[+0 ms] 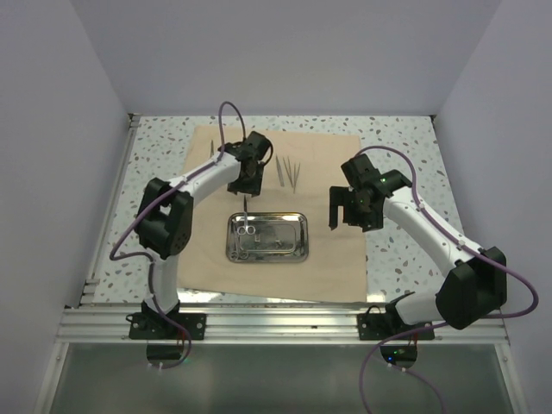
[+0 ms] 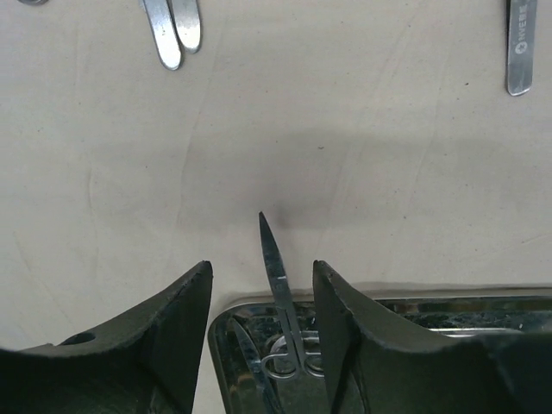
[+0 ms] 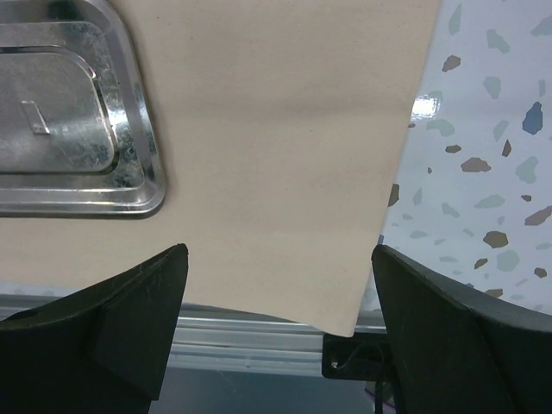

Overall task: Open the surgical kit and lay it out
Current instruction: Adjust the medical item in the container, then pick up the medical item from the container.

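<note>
- Cloth wrap (image 1: 341,272): opened and spread flat on the table; this step looks done.
- Steel tray (image 1: 267,259): sits near-centre on the cloth, with a few instruments (image 1: 269,241) inside, not yet laid out.
- Right gripper (image 1: 339,211): jaws wide, empty, above the cloth right of the tray.
- Left gripper (image 1: 244,185): over the tray's far rim, fingers either side of scissors (image 2: 278,276); whether it grips them cannot be told.
- Laid-out instruments (image 1: 289,172): a row on the cloth beyond the tray; by my estimate, about halfway.
</note>
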Controlling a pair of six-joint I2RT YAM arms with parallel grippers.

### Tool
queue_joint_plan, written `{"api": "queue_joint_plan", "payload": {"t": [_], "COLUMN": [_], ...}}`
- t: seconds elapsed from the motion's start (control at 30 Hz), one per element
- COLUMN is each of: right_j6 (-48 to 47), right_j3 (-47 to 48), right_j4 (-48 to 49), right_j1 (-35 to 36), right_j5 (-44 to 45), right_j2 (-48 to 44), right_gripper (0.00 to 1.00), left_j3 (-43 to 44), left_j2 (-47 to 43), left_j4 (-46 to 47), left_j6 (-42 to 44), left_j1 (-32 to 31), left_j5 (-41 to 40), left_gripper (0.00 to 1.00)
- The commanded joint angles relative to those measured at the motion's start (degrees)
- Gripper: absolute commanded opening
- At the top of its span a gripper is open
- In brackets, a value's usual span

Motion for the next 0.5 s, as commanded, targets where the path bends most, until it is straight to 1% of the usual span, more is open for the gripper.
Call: {"api": "queue_joint_plan", "payload": {"t": [0.0,0.13,0.23,0.47], "right_j6": [0.73,0.56,0.29,0.03], "right_j3": [-0.07,0.54,0.72,0.81], "right_j4": [1.22,1.31,1.13,0.78], "right_j1": [-0.16,-0.07,-0.16,-0.16], "right_j5": [-0.12,-0.29,-0.47,-0.38], "right_j2": [-1.06,-0.45,-0.18,-0.27], "right_gripper": [0.92,0.92,0.92,0.92], "left_j3": [-2.19,-6.76,-8.17,-7.74], "left_j2": [-5.70,-6.32,-5.62,-1.93], "left_j4": [-0.83,1.37,3.13,5.33], "left_j6": [-0.71,-1.85,-2.29,-2.56], "left_j1": [0.18,0.18,0.18,0.18], "left_j5": [1.18,3.02,4.60,6.10], "left_gripper": [0.53,0.50,0.49,0.48]}}
